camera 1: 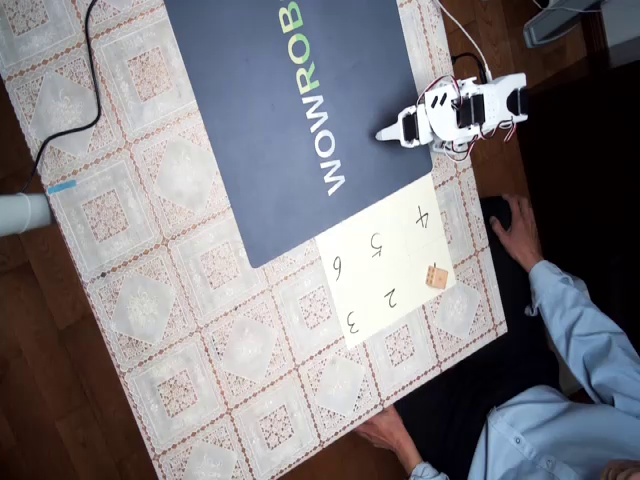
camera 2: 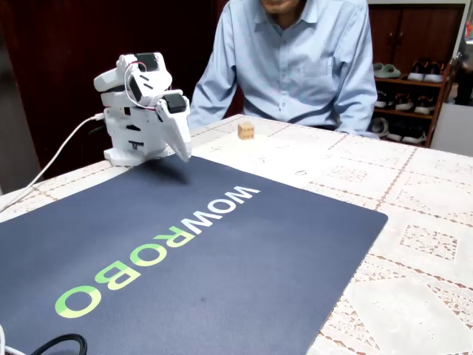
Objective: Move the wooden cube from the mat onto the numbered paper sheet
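Table: lace cloth [camera 1: 180, 330] under everything; we see wood floor at the overhead view's left edge.
Mat [camera 1: 290, 120]: upper centre of the overhead view, touching the sheet's [camera 1: 385, 262] upper edge.
Cube [camera 1: 435, 276]: we spot it on the sheet's right part, well apart from the gripper; fixed view has it upper centre [camera 2: 246, 131].
Gripper [camera 1: 385, 133]: folded over the mat's right edge, clenched, nothing in it; upper left in the fixed view [camera 2: 183, 151].
Person [camera 2: 292, 66]: seated behind the table, hand [camera 1: 518, 232] right of the sheet.

Open mat [camera 1: 280, 130] and paper sheet [camera 1: 385, 265]; only the wooden cube [camera 1: 436, 276] stands there.
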